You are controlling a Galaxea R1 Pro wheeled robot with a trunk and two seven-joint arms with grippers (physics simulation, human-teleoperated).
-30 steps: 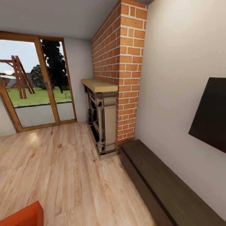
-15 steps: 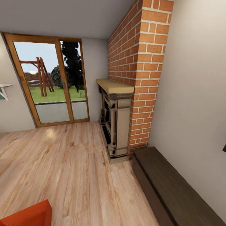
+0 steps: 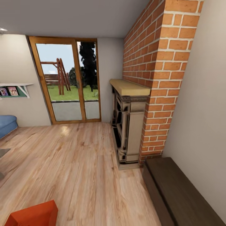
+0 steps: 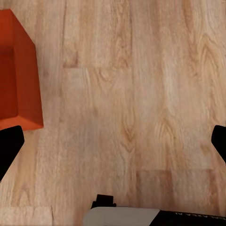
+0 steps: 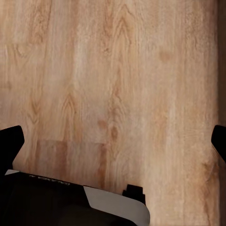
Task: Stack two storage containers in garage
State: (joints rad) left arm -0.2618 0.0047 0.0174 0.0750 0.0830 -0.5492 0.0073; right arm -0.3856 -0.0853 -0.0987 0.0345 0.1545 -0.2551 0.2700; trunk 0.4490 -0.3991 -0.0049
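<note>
One orange-red storage container (image 3: 33, 215) sits on the light wood plank floor of the living room, at the near left corner of the head view, cut off by the picture's edge. Its smooth side wall and rim also appear in the left wrist view, container (image 4: 19, 75). My left gripper (image 4: 113, 141) hangs open over bare planks beside that container, touching nothing. My right gripper (image 5: 113, 141) is open too, above bare wood floor. The second container is out of view.
A brick chimney (image 3: 157, 72) with a beige fireplace (image 3: 130, 121) stands ahead on the right. A dark low bench (image 3: 179, 194) runs along the right wall. Glazed wooden doors (image 3: 70, 83) face the garden. A blue sofa's end (image 3: 6, 124) shows far left.
The camera has turned left, so everything slid right in the picture. The wall screen left the view; the sofa end and a wall shelf came in. More of the container shows.
</note>
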